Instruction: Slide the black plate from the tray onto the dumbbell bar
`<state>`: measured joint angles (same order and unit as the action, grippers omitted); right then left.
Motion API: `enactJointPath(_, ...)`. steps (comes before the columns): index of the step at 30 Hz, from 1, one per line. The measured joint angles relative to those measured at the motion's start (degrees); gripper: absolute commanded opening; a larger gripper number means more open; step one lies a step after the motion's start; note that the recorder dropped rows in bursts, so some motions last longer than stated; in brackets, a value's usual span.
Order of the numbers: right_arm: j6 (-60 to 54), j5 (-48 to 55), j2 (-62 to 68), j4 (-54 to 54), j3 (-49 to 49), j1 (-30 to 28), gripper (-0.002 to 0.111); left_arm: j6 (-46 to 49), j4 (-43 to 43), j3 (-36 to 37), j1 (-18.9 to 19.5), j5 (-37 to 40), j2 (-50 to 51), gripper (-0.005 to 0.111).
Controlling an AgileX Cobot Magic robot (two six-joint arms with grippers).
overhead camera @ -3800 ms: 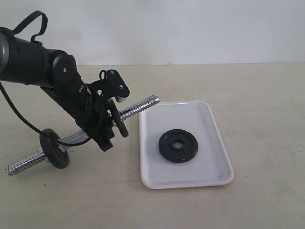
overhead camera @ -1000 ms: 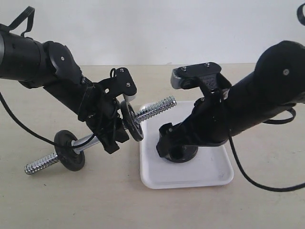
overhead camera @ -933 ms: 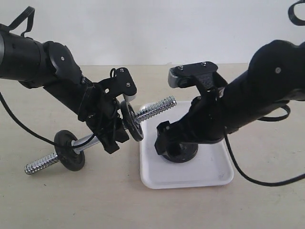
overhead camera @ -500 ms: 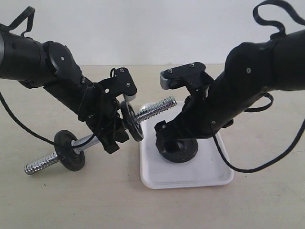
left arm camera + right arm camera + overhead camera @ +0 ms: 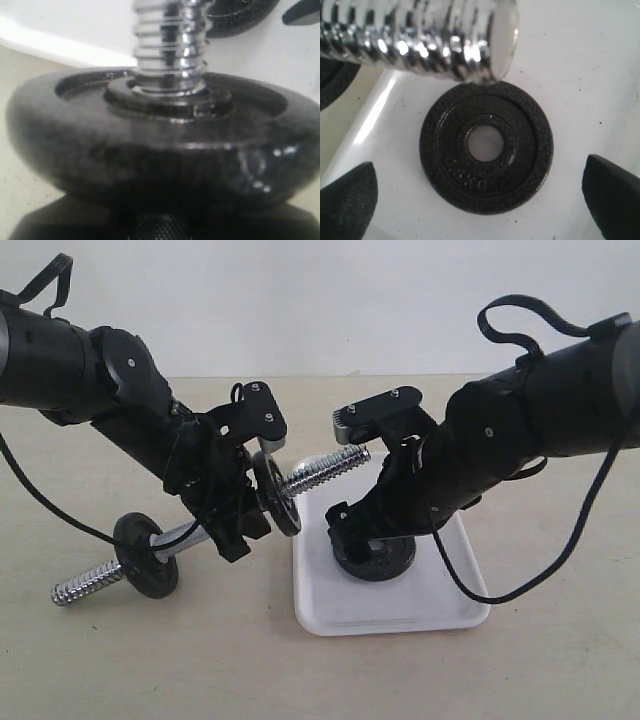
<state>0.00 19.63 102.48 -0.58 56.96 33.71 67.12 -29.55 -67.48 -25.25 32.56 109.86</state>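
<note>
We find the left end effector (image 5: 238, 502) clamped on the bar (image 5: 320, 468); the right end effector (image 5: 480, 197) stands wide open astride the plate (image 5: 520, 150), flat in the tray (image 5: 330, 605).

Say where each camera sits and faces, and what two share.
Exterior: off the arms, facing the table; left gripper, right gripper show.
Left wrist: along the chrome dumbbell bar, onto its black disc; gripper barely shows.
Right wrist: down on the round black iron plate in the white plastic tray; fingertips show.
Wrist views share the bar.
</note>
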Motion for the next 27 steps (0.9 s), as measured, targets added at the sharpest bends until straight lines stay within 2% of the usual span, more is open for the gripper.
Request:
enactJointPath(5, 0.0, -0.8, 0.2, 0.2, 0.0, 0.0, 0.105, 0.0, -0.3, 0.0, 1.4, -0.3, 0.0, 0.004)
enactJointPath(14, 0.0, -3.9, 0.2, 0.6, 0.0, 0.0, 0.105, -0.5, -0.3, 0.0, 7.5, -0.9, 0.0, 0.004)
enactJointPath(27, 0.3, -5.7, 6.5, 0.6, 0.7, 0.0, 0.105, -0.5, 0.0, 0.0, 8.6, -1.1, 0.0, 0.004)
